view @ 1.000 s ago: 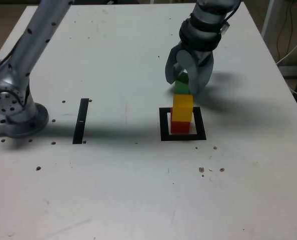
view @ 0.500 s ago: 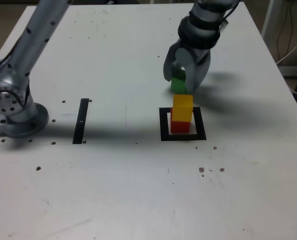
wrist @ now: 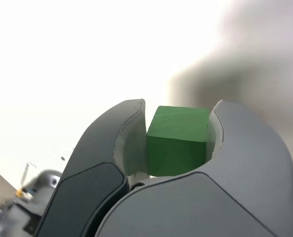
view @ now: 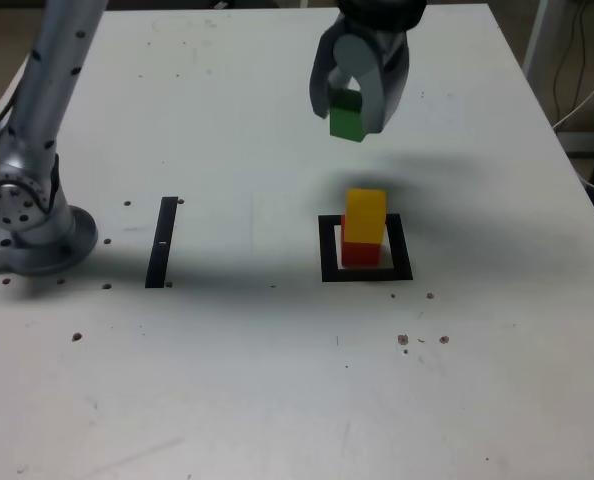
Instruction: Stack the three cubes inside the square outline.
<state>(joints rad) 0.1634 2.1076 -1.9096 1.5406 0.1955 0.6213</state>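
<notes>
White table [view: 227,380]; matte green cube [view: 347,121] gripped.

We've got a white desk [view: 257,380] here, kinda scuffed, with little dark specks scattered around the near side. Sitting straight on it: the arm's grey base [view: 32,225] at the exterior view's left edge, a narrow black strip [view: 162,242] just to the right of that, and further right the black square outline [view: 367,270] with its white middle. The red cube [view: 359,250] rests inside that outline, with the yellow cube [view: 365,215] on top of it. We can also see soft shadows falling across the desk, one behind the stack and one running across the strip.
</notes>
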